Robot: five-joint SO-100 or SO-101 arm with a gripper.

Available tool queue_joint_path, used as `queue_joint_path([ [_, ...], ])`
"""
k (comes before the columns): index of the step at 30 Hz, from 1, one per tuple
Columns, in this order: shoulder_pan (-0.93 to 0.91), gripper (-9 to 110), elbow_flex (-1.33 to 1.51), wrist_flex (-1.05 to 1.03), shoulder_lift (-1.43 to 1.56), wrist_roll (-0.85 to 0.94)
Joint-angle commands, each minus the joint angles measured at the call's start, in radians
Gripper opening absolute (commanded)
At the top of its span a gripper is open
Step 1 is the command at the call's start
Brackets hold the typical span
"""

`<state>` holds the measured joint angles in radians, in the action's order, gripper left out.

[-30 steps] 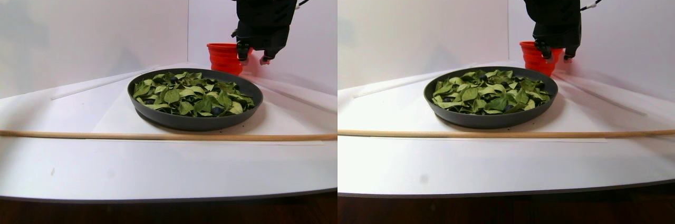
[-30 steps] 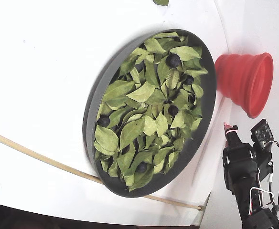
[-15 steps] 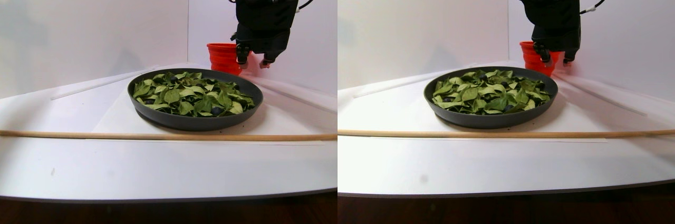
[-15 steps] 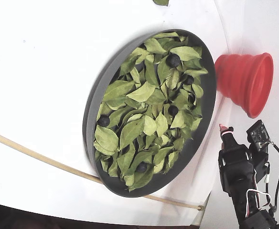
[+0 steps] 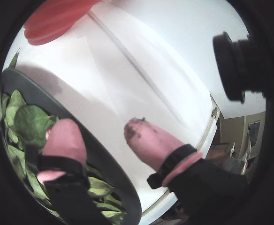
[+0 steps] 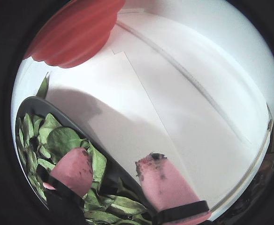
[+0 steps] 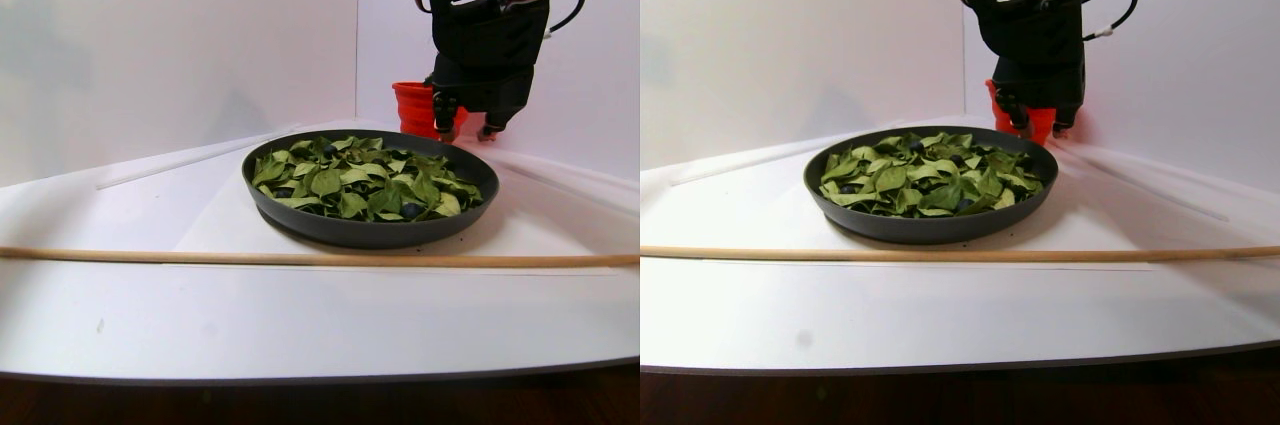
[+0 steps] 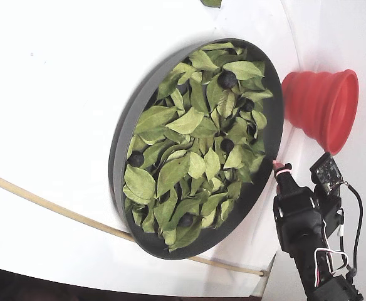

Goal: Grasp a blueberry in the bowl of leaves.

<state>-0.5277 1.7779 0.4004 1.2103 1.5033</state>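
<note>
Both wrist views are ringed in black, and no berry shows in them. The black two-finger gripper [image 6: 114,169] hangs with its pink-tipped fingers [image 6: 73,169] spread, holding nothing, one tip over the green oval leaves [image 6: 62,140], the other over the white table just outside the wide dark grey bowl [image 8: 267,135]. Only the fixed view shows a small blue-black blueberry [image 8: 227,145], lying among leaves just inward of the tips. The red ribbed cup [image 8: 321,106] stands beside the gripper, probably not touching.
</note>
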Motion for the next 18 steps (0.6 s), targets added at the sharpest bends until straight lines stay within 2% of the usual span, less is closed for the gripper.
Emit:
queue_joint_path([
  [1, 0.0, 19, 0.002, 0.017, 0.183, 0.006],
  [18, 0.044, 19, 0.086, -0.063, 0.304, 0.011],
])
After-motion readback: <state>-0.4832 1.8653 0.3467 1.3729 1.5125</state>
